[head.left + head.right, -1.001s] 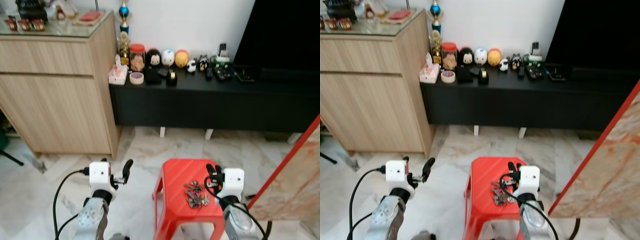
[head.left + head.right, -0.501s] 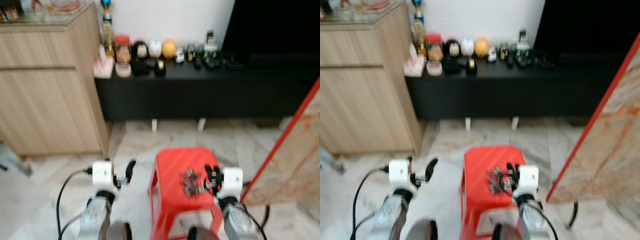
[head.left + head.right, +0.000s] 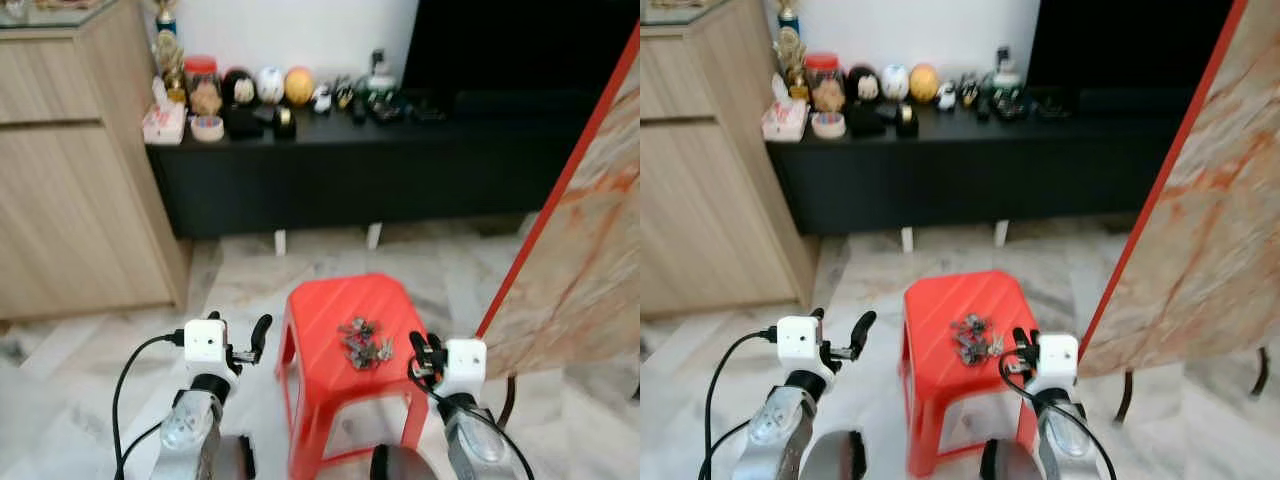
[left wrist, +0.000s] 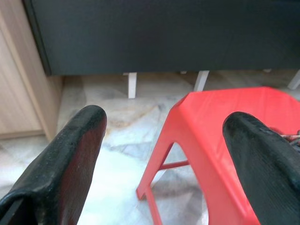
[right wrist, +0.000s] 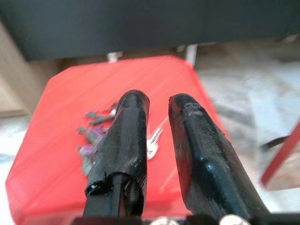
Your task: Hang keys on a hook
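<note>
Currently a red stool (image 3: 345, 330) stands between both arms, with the keys (image 3: 362, 343) lying loose on its seat. Right gripper (image 3: 420, 352), nearer, sits just beside them, fingers nearly together and holding nothing; the keys lie ahead and leftward. Left gripper (image 3: 256, 333) hangs wide apart. Their long axis appears to run away from the robot, though blur limits certainty.

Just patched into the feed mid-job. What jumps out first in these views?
A bright red stool stands on the marble floor straight ahead, with a bunch of keys lying on its seat. The right gripper hangs at the stool's right edge near the keys, fingers nearly closed and empty, and the left gripper is open off the stool's left side. Behind runs a black cabinet topped with small figurines.
</note>
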Motion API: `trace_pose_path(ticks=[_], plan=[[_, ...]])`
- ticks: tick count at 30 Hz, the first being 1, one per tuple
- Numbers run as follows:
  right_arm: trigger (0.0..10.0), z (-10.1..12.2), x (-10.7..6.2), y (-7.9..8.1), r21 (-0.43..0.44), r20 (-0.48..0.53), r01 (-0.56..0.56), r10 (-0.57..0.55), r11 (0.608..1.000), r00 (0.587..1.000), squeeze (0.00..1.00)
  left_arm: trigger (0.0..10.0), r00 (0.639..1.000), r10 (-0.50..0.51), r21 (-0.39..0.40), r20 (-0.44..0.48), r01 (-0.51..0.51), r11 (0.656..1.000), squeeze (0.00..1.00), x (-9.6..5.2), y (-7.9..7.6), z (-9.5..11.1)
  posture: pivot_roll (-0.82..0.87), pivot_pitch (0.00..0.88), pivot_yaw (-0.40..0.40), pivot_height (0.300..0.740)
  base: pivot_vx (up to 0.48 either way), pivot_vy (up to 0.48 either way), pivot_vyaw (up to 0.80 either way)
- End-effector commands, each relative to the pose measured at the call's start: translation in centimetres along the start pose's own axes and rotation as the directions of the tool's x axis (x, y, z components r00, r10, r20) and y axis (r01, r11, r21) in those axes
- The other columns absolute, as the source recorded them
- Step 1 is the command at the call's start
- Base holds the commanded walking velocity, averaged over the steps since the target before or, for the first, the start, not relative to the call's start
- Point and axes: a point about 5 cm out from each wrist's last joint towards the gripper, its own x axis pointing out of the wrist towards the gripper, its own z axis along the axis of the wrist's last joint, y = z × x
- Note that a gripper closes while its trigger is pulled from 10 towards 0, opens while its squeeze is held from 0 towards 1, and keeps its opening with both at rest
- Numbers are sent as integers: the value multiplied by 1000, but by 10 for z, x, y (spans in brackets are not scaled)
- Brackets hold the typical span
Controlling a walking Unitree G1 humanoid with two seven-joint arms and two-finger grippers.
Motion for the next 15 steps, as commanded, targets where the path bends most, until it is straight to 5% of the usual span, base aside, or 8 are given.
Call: trace_pose_path(ticks=[1, 6, 15], plan=[[10000, 6, 3, 2, -12, 27, -17, 18, 1000, 999, 0, 10000, 1000, -19, 4, 2, 19, 1000, 0, 3, -3, 2, -8, 23, -69, 601, 0, 0, 800], [10000, 5, 2, 3, -7, 23, -20, 20, 1000, 1000, 0, 10000, 1000, -22, 1, 0, 22, 1000, 0, 2, -3, 2, -8, 24, -68, 601, 0, 0, 741], [10000, 2, 1, 1, -3, 10, -14, 14, 1000, 1000, 0, 10000, 999, -32, -12, -3, 32, 999, 0, 2, -4, 2, -8, 24, -71, 601, 0, 0, 0]])
